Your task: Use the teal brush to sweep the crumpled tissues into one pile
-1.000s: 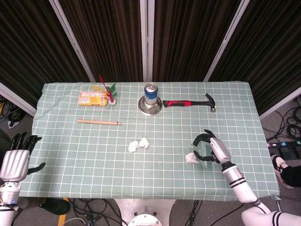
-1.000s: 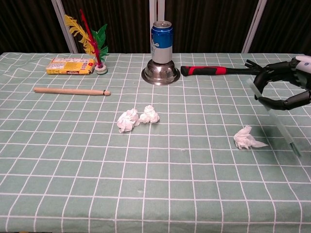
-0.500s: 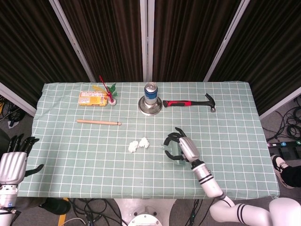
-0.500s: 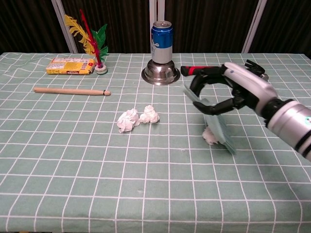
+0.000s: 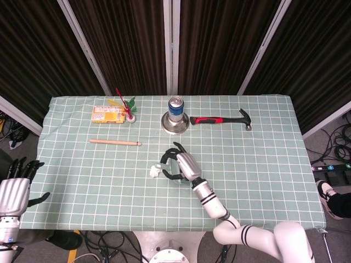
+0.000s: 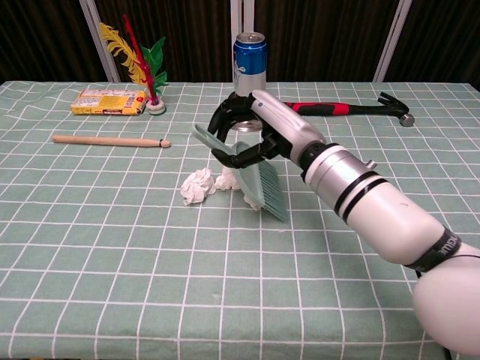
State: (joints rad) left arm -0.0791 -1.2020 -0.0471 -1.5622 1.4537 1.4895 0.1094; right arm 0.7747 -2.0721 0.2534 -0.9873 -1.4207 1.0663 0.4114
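My right hand (image 5: 180, 162) (image 6: 251, 131) grips the teal brush (image 6: 253, 178), whose bristles slant down to the tablecloth (image 6: 112, 247) just right of the tissues. A crumpled white tissue (image 6: 196, 185) (image 5: 155, 171) lies at the table's middle, and a second tissue (image 6: 226, 180) sits against it, partly behind the brush. A third tissue shows just under the brush's lower edge, partly hidden by the brush. My left hand (image 5: 16, 186) hangs off the table's left edge, fingers apart and holding nothing.
At the back stand a blue can (image 6: 250, 55) on an upturned steel bowl (image 6: 248, 112), a red-handled hammer (image 6: 341, 109), a yellow packet (image 6: 109, 101) and a feather shuttlecock (image 6: 142, 56). A wooden stick (image 6: 111, 140) lies at the left.
My right hand has swept the brush leftward from the right side of the table to the middle. The lone right-hand tissue was pushed along and now lies at the pair by the brush.
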